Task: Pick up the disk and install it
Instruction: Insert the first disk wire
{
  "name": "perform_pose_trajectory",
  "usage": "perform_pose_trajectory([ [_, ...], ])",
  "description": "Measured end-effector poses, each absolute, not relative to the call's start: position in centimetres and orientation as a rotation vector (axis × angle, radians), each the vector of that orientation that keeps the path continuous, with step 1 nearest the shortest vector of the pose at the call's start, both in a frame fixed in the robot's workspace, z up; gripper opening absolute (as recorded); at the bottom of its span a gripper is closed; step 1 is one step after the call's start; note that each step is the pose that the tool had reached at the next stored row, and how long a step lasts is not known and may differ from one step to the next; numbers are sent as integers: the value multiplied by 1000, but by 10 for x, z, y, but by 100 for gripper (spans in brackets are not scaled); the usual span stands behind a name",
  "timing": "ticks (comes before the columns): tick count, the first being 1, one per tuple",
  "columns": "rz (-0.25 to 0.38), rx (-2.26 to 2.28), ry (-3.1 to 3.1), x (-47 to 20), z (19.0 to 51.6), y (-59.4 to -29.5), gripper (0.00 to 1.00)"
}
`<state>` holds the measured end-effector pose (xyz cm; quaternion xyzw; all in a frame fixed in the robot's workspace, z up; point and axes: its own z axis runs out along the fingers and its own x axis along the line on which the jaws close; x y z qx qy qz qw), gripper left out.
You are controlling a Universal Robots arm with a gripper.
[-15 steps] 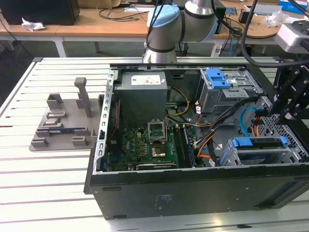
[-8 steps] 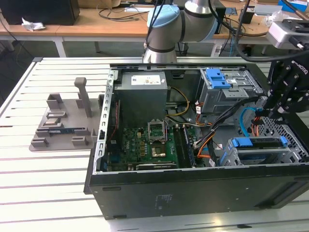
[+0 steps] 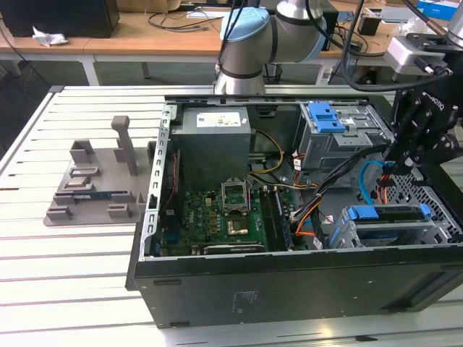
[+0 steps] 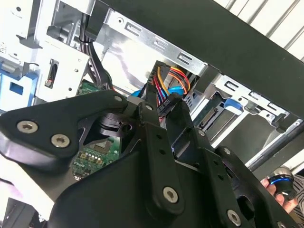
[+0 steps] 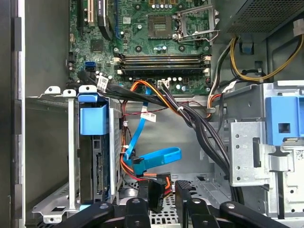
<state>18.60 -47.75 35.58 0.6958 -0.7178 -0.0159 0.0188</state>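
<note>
One disk (image 3: 387,225) sits edge-up in the drive cage (image 3: 434,233) at the lower right of the exterior view, inside the open tower case (image 3: 289,285); its blue rail lies along the top. In the first wrist view the disk (image 5: 97,164) stands in that cage behind one blue tab (image 5: 92,119).

The one gripper (image 3: 388,170) hangs just above the cage at the right edge. In both wrist views its two fingers (image 4: 149,102) stand narrow, part open at one black cable plug (image 4: 165,100) with red, yellow and orange wires.

A second cage (image 3: 340,137) carries one blue latch (image 3: 325,116).
</note>
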Motion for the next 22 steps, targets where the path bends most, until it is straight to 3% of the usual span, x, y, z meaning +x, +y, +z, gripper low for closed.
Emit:
perform_pose_trajectory([
  [4, -49, 2160, -2228, 186, 356, -477, 35],
  [5, -49, 2160, -2228, 186, 356, -477, 28],
  [6, -49, 2160, -2228, 186, 356, -478, 28],
  [7, -49, 2160, -2228, 186, 356, -477, 17],
  [22, -45, 2159, -2226, 184, 356, -504, 17],
])
